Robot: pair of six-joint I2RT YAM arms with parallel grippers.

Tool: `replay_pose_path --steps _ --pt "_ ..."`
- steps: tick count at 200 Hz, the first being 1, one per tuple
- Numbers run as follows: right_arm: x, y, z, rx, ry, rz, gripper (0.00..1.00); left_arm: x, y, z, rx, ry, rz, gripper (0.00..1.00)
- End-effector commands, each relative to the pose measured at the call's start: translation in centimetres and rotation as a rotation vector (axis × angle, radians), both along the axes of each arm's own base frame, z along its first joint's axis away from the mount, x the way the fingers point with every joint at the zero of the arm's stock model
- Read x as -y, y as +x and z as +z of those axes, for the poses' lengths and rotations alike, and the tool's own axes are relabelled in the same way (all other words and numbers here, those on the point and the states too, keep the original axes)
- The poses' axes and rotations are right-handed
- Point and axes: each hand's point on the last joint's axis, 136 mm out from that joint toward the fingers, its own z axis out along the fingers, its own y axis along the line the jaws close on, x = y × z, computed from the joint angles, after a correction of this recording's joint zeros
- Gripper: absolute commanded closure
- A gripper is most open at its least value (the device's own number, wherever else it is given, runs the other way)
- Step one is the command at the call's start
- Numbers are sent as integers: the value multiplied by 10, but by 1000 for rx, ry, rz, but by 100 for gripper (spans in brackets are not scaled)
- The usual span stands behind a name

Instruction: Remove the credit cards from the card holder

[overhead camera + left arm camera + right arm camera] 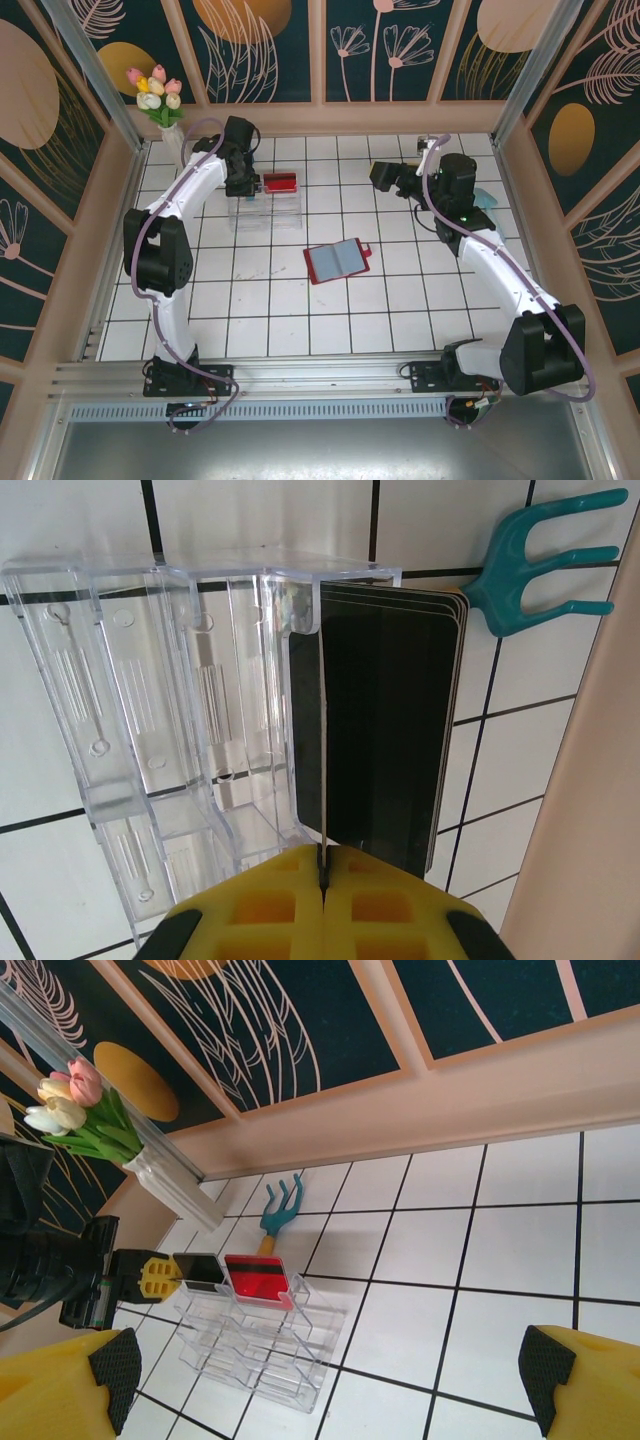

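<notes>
Credit card (323, 740) clamped edge-on in left jaws beside clear stand (150, 730)

The yellow left fingers (265, 910) are pressed together on a thin card (322, 730), seen edge-on and upright over a clear plastic stand (150, 700). A black stack (390, 720) stands in the stand's back row. A teal rake (545, 555) lies beyond, on the white tiled counter (50, 880).

Left gripper (322, 905) closed tight on card (323, 730) edge, arm reaching forward. Right gripper (328, 1365) wide open, arm reaching forward.
</notes>
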Motion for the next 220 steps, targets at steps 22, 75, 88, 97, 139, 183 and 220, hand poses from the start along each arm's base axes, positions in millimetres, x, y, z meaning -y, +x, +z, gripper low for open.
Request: replay_pose_path --steps 22,75,88,97,139,183,220 --pt "1 -1 9 45 8 -2 1 2 5 -1 0 10 3 84" --pt "-1 -1 8 42 11 8 1 4 27 8 79 24 -16 66" --pt "-1 -1 7 40 11 9 1 3 32 13 95 35 -16 65" --pt "-1 -1 7 38 10 8 1 3 36 18 110 39 -26 62" --pt "5 5 3 19 -5 -34 1 -1 54 64 243 182 -183 48" --pt "45 17 -18 -39 -94 -269 1 -19 38 103 377 425 -402 2" --pt "94 12 -32 -2 -189 -488 1 -55 -14 119 475 683 -482 1"
